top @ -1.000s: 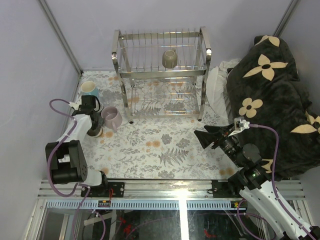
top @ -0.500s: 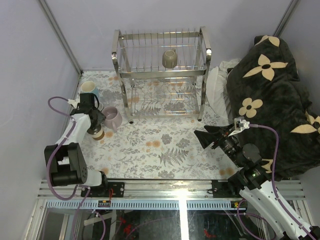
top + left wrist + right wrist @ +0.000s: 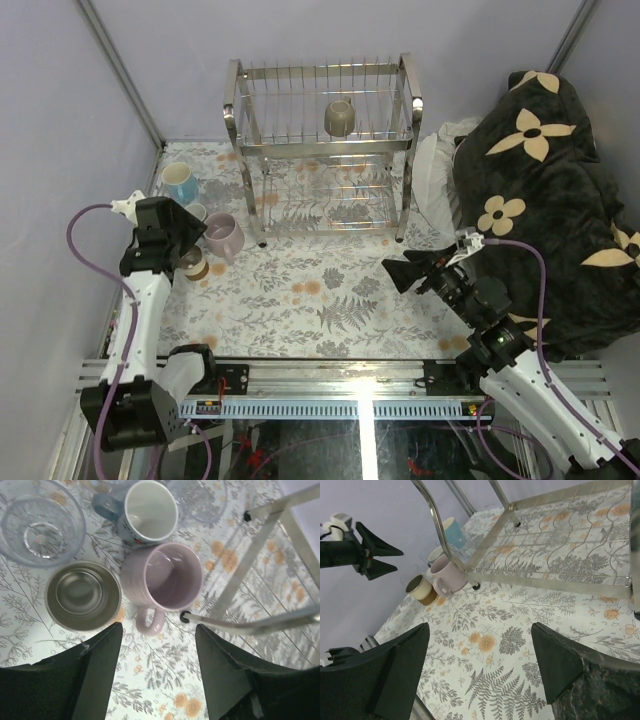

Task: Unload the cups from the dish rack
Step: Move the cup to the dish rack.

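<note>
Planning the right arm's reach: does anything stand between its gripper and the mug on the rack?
No loose object; only rail and tines of the dish rack stand between the right gripper and the olive-grey mug.

Enclosure walls (image 3: 60,120): plain pale lilac-grey panels at back and both sides, joined by slim grey metal corner struts (image 3: 120,72). Bench (image 3: 330,300): covered in white cloth printed with grey ferns and orange blossoms. Near edge: silver slotted aluminium rail (image 3: 300,377), with bright glare at its middle. Right side: black fleece blanket with large cream flowers (image 3: 540,180), heaped against a white cushion-like bundle (image 3: 435,170). Lighting even and diffuse.
</note>
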Action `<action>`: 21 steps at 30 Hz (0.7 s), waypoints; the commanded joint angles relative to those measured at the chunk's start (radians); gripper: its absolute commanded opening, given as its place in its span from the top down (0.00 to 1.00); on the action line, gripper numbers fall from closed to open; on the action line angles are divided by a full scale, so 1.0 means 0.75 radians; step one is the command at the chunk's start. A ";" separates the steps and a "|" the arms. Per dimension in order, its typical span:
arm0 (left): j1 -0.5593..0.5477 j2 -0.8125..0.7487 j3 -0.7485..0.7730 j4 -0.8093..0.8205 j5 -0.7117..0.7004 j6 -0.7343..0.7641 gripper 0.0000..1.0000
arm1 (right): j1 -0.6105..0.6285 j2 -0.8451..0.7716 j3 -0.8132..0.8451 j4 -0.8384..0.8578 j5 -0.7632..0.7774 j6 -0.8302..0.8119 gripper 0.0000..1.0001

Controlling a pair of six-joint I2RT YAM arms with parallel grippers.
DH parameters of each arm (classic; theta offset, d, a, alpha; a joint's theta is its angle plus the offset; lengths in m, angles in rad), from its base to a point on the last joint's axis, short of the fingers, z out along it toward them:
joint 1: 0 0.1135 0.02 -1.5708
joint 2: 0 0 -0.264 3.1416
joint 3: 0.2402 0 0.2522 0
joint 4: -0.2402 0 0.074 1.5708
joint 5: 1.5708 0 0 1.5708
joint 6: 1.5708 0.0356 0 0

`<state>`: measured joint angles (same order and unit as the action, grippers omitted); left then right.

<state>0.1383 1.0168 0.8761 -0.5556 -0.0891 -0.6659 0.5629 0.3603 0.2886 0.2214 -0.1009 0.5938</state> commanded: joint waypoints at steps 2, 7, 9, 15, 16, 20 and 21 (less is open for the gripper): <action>-0.044 -0.212 -0.096 0.080 0.156 -0.056 0.38 | 0.002 0.165 0.204 0.094 -0.054 -0.069 0.12; -0.124 -0.380 -0.180 0.130 0.178 -0.107 0.35 | 0.002 0.444 0.578 -0.065 -0.085 -0.140 0.14; -0.170 -0.405 -0.186 0.132 0.186 -0.110 0.34 | 0.002 0.576 0.768 -0.144 -0.108 -0.178 0.14; -0.309 -0.440 -0.207 0.175 0.150 -0.114 0.34 | 0.002 0.987 1.373 -0.461 -0.114 -0.305 0.15; -0.329 -0.444 -0.210 0.187 0.139 -0.114 0.34 | 0.002 1.035 1.450 -0.481 -0.101 -0.309 0.15; -0.402 -0.418 -0.188 0.193 0.120 -0.107 0.34 | 0.002 1.235 1.745 -0.560 -0.060 -0.337 0.14; -0.418 -0.411 -0.177 0.193 0.118 -0.104 0.34 | 0.002 1.289 1.820 -0.593 -0.056 -0.342 0.14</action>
<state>-0.1349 0.6998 0.7296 -0.4866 0.0154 -0.7464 0.5629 1.2163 1.4651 -0.1066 -0.1574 0.3901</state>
